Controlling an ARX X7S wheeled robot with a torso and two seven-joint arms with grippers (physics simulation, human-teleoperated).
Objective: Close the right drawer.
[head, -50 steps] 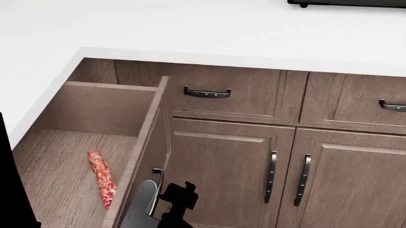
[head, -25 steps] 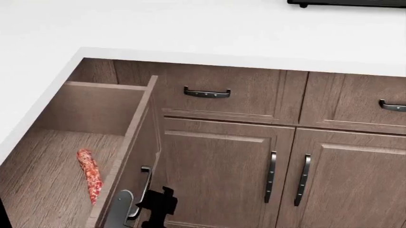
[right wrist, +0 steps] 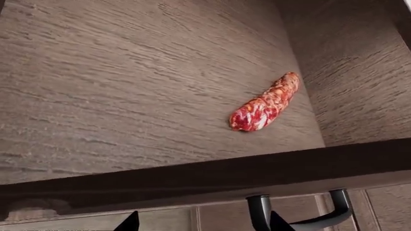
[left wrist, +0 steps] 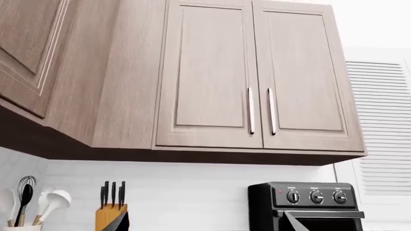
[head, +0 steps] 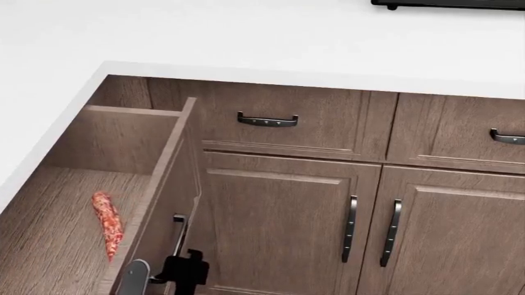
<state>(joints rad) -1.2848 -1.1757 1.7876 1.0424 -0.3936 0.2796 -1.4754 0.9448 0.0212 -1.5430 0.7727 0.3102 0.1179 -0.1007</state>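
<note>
The right drawer [head: 49, 215] stands open at the left of the head view, a deep brown wood-grain box with its front panel [head: 160, 196] seen edge-on and a dark bar handle [head: 178, 230]. A red mottled sausage [head: 107, 224] lies on its floor. My right gripper [head: 184, 273] is open, against the outside of the front panel just below the handle. In the right wrist view its gripper [right wrist: 205, 224] faces the panel, with the handle [right wrist: 334, 211] beside one fingertip, and the sausage [right wrist: 266, 103] on the drawer floor [right wrist: 128, 86]. My left gripper [left wrist: 205, 226] is open, empty and raised.
A white counter [head: 246, 37] runs over shut drawer fronts with curved handles [head: 267, 120] and two cabinet doors [head: 287, 227]. The left wrist view shows upper cabinets [left wrist: 212, 77], a knife block [left wrist: 110, 211], a utensil holder [left wrist: 26, 207] and a black oven [left wrist: 308, 207].
The drawer's front panel has slid left, further in under the counter, and the sausage has moved left with it. My right gripper has moved left with the panel.
</note>
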